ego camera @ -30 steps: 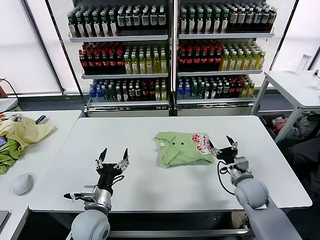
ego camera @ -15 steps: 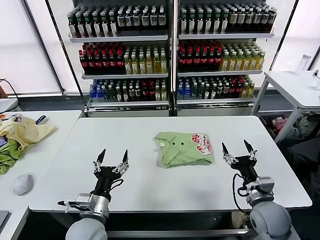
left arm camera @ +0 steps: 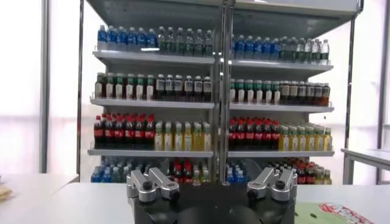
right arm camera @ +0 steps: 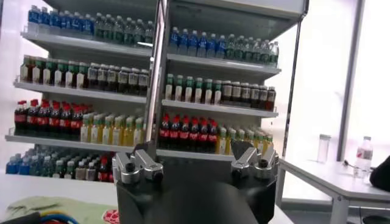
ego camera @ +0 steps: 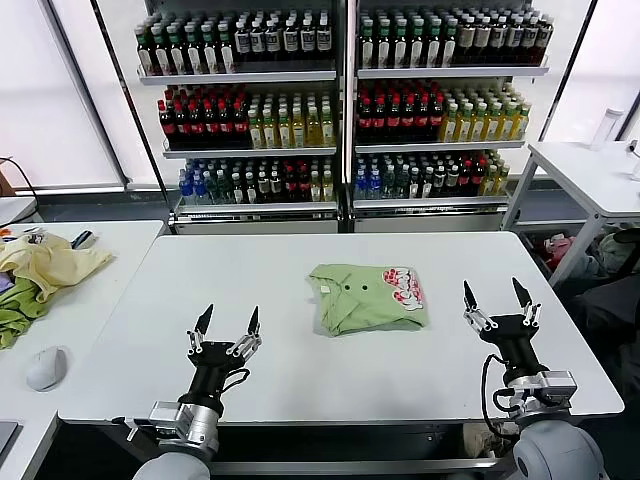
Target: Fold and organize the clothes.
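Observation:
The light sage-green T-shirt (ego camera: 366, 297) lies folded in a compact rectangle at the middle of the white table (ego camera: 300, 380), its red-and-white graphic facing up at its right end. An edge of it shows in the left wrist view (left arm camera: 332, 213) and in the right wrist view (right arm camera: 55, 209). My left gripper (ego camera: 228, 322) is open and empty, fingers pointing level toward the shelves, near the front edge to the left of the shirt. My right gripper (ego camera: 497, 297) is open and empty, fingers level toward the shelves, to the right of the shirt and apart from it.
A pale yellow garment (ego camera: 48, 262) and a darker green cloth (ego camera: 15, 310) lie on the side table at the left, with a white mouse (ego camera: 45, 367). Bottle shelves (ego camera: 340, 100) stand behind. Another white table (ego camera: 590, 175) is at the far right.
My right gripper has drawn back from the shirt's right edge, moving right and toward the front. My left gripper has risen slightly and moved toward the front edge. The shirt has not moved.

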Robot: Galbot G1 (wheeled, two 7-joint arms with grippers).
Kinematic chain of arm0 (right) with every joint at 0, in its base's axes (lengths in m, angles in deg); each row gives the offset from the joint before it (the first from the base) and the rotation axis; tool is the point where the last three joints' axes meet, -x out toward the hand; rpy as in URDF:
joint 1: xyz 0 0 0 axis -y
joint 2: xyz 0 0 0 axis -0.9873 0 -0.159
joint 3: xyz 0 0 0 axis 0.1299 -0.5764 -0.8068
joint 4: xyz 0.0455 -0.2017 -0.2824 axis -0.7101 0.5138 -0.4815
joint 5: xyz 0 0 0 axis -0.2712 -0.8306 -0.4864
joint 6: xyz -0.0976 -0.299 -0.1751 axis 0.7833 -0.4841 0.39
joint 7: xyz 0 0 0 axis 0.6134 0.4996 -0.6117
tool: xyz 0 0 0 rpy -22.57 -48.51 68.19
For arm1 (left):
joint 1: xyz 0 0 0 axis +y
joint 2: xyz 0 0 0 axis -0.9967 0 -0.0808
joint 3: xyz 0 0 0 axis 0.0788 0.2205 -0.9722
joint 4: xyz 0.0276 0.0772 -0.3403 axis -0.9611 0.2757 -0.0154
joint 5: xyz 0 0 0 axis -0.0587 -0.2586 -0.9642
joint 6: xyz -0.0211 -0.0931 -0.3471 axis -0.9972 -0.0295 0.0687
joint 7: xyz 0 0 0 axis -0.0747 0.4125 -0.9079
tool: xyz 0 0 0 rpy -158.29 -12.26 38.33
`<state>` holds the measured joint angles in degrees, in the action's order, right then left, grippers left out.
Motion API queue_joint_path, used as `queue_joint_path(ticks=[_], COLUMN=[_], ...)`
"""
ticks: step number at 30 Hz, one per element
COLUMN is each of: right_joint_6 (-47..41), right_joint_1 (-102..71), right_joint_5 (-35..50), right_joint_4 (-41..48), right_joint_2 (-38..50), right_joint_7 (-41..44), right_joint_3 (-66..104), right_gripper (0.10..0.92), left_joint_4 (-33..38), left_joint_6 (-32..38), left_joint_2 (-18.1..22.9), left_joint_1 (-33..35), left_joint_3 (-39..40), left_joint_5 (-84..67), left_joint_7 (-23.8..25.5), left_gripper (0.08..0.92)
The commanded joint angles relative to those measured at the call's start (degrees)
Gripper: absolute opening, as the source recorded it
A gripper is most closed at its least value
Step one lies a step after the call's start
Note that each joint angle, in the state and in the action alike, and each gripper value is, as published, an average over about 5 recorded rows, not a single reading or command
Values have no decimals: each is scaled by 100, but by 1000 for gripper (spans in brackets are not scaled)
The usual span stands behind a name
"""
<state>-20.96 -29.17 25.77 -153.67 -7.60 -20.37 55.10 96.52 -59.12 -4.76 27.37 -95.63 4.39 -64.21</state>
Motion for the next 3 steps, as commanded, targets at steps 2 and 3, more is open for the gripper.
queue_joint_path(ticks=[2,3], right_joint_6=[95,94], right_joint_1=[-65,-48], right_joint_5=[-11,-12], right_joint_4=[-152,-146], right_joint_2=[-27,-31], right_joint_7=[-70,-70], right_joint_3=[56,47], right_gripper=[823,823], left_joint_4=[94,97], left_joint_6=[32,35], left_joint_2=[40,37], left_joint_1=[187,199], left_joint_3=[-52,-59], left_joint_5=[141,147], left_joint_7=[44,46], left_gripper=[823,823])
